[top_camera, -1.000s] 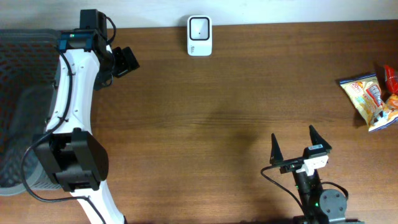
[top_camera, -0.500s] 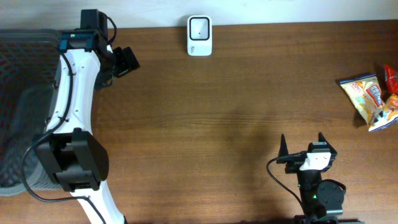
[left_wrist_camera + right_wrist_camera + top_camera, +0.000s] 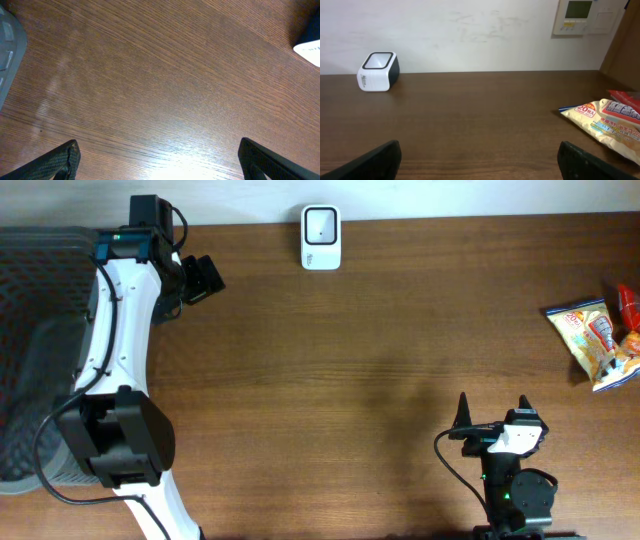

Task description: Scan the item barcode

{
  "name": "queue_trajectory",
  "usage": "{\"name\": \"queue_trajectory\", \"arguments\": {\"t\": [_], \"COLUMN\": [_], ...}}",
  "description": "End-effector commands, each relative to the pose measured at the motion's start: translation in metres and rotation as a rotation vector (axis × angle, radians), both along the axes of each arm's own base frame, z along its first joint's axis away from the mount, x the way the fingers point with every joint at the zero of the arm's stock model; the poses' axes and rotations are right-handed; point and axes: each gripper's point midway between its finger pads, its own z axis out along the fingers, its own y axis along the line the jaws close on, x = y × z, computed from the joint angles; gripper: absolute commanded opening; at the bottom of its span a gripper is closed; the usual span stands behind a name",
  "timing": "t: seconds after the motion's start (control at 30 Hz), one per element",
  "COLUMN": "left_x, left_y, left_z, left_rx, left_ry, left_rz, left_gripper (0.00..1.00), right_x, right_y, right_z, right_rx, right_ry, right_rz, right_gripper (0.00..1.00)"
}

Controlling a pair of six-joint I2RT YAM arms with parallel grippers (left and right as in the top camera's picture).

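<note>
The white barcode scanner (image 3: 321, 238) stands at the table's far edge, and in the right wrist view the scanner (image 3: 378, 71) is far off to the left. A yellow-and-white snack packet (image 3: 594, 343) lies at the right edge, seen also as the packet (image 3: 602, 122) ahead to the right. My right gripper (image 3: 492, 412) hovers near the front edge, open and empty; its jaws (image 3: 480, 160) stand wide. My left gripper (image 3: 200, 278) hangs over the far-left table, open with nothing in it (image 3: 159, 160).
A red packet (image 3: 627, 305) lies beside the yellow one. A grey mesh basket (image 3: 40, 330) sits on the table's left end, its rim (image 3: 7, 45) in the left wrist view. A wall panel (image 3: 585, 16) hangs behind the table.
My right gripper has swung a little to the right and squared up toward the far edge, staying open. The left arm has not moved.
</note>
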Motion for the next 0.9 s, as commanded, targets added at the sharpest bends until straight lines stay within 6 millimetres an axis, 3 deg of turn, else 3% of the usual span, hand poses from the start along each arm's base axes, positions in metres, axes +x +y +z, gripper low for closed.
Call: {"name": "queue_trajectory", "arguments": {"t": [0.0, 0.87], "left_x": [0.0032, 0.0001], "left_y": [-0.0023, -0.0023], "left_z": [0.0008, 0.0], "left_rx": [-0.008, -0.009], "left_ry": [-0.005, 0.007], "left_rz": [0.001, 0.001], "left_gripper": [0.99, 0.99], "right_x": [-0.0003, -0.0003], "right_y": [-0.0015, -0.0015], "right_z": [-0.0027, -0.0026], "right_rx": [0.013, 0.013], "right_ry": [0.002, 0.001], "right_rz": [-0.007, -0.007], "right_gripper": [0.98, 0.98]}}
